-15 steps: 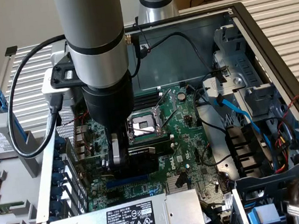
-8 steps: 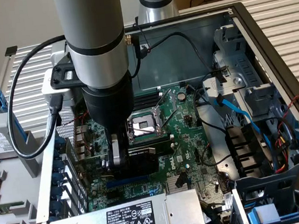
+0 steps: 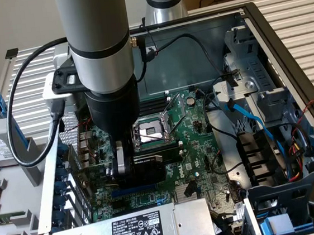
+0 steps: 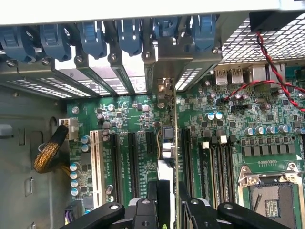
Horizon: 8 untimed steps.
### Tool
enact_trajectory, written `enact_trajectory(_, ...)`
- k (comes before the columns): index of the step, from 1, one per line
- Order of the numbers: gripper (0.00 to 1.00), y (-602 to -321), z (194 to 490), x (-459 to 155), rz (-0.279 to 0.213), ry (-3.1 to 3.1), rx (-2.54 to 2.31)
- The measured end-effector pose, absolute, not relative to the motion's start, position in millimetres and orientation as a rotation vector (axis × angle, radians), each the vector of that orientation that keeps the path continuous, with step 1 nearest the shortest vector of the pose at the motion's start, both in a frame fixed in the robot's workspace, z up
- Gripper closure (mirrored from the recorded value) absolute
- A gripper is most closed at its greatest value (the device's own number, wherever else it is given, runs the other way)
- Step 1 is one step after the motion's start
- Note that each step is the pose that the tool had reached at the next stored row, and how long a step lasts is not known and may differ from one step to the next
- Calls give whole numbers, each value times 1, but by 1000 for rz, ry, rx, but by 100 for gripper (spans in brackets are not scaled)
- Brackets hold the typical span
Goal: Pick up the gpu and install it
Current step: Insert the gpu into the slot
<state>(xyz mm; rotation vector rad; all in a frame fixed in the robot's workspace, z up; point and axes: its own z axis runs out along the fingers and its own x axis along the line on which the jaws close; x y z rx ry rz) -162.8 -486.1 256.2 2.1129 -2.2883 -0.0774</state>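
Over at the exterior view's left, the case's rear wall point(image 3: 48, 190) with its blue latches point(image 4: 128, 33); just right of it the gripper point(image 3: 130, 173), low inside the case, jaws clamped on the graphics card point(image 3: 148, 169); the card hangs on edge straight below the wrist, above the motherboard point(image 3: 204, 140); its long axis lines up with the black slots point(image 4: 131, 162), silver bracket point(image 4: 164, 90) towards the latches; seated or not, I can't tell.

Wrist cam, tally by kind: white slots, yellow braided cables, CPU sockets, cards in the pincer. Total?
White plastic expansion slot: 1
Yellow braided cable bundle: 1
Silver-framed CPU socket: 1
Green gpu card, edge-on in the black pincer: 1
Total: 4
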Motion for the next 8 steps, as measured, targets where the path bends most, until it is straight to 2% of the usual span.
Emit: enact_trajectory(8,73,-486,256,-164,-77,-2289,2113)
